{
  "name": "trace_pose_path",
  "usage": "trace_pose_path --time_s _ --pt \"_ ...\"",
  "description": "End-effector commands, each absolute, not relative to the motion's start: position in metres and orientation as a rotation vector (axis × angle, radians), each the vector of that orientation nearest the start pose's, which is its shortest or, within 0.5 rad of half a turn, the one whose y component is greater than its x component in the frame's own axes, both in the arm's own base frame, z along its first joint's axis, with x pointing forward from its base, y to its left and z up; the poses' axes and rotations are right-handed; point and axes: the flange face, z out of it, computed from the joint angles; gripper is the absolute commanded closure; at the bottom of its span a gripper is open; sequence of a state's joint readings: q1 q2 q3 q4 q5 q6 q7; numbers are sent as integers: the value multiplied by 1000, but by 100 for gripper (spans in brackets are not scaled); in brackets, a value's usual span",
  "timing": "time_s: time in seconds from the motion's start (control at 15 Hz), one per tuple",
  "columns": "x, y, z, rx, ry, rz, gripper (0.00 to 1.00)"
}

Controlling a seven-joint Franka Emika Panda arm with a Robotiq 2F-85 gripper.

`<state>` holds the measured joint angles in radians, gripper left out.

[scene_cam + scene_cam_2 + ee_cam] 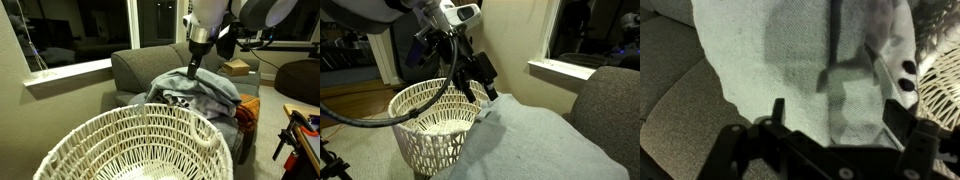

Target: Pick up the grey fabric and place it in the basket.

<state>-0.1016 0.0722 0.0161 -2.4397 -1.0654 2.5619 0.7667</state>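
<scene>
One gripper [830, 108], approx fully open, tips at grey fabric [770, 50], nothing held; basket [425, 140] just beside.

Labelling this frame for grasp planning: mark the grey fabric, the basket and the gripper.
grey fabric [545, 140], exterior view, flat middle of the cloth.
basket [120, 140], exterior view, inner woven wall.
gripper [192, 70], exterior view, between the fingertips.

open room above the basket [130, 110] mouth; grey fabric [205, 90] heap on couch [140, 65] just behind
</scene>
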Motion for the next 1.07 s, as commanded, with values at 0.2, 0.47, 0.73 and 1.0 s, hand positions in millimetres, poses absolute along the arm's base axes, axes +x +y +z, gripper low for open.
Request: trace_pose_path --time_s 0.2,0.47,0.73,1.0 --pt "495 -34 261 2540 -8 344 0" --pt "497 -39 250 2528 -32 341 0" --pt "501 -47 239 2513 -50 333 0" --pt "508 -55 232 2501 -60 329 0"
